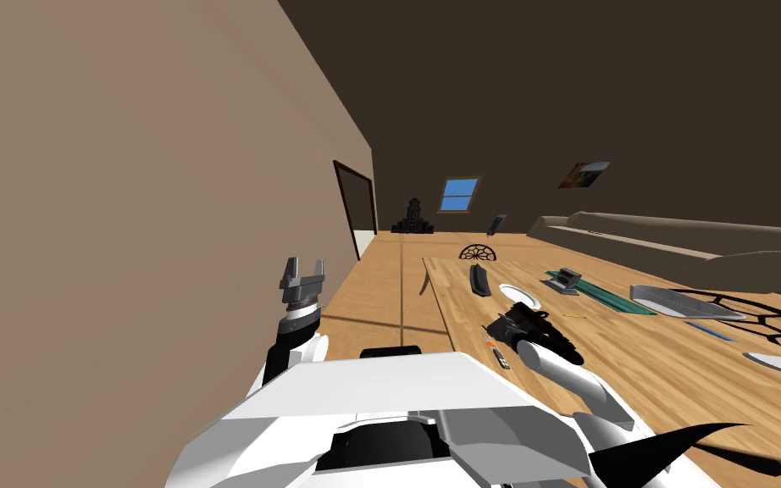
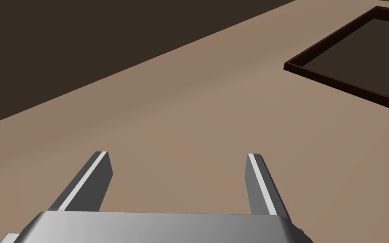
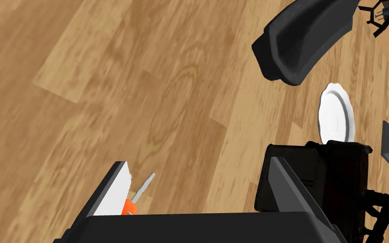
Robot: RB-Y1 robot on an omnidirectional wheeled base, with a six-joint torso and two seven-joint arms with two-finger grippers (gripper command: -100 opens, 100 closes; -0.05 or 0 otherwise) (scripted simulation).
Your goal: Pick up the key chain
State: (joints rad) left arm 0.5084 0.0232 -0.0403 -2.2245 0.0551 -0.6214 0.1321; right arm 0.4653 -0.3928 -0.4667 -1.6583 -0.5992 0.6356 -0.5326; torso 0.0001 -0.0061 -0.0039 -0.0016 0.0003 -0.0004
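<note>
1. Right gripper [image 3: 198, 164]: lowered over the table [image 3: 105, 84] at its near edge, fingers apart, nothing clamped. In the head view it is the dark mass at the end of the right forearm [image 1: 507, 326].
2. Key chain [image 3: 135, 198]: lies flat on the table inside the gap, just beside the inner face of one finger. Orange tag at the finger's root, thin grey key blade pointing outward along the finger. Whether it touches the finger cannot be told. In the head view it is a small red and dark item [image 1: 497, 352] just beside the gripper, on the side toward the robot.
3. Black box [image 3: 328, 177]: stands behind the other finger, dark cord looping off it. Contact with the finger cannot be told.
4. Plate [image 3: 337, 114]: white, flat on the table just past the box; also seen from above [image 1: 520, 294].
5. Black trough [image 3: 303, 38]: long, curved, beside the plate [image 1: 479, 280].
6. Green mat [image 1: 613, 298]: farther across the table, with a small grey item at its far end.
7. Grey tray [image 1: 681, 303]: beside the mat, well apart from the gripper.
8. Left gripper [image 1: 302, 273]: raised off the table on the robot's left, near the tan wall, fingers spread [image 2: 176, 158], empty.
</note>
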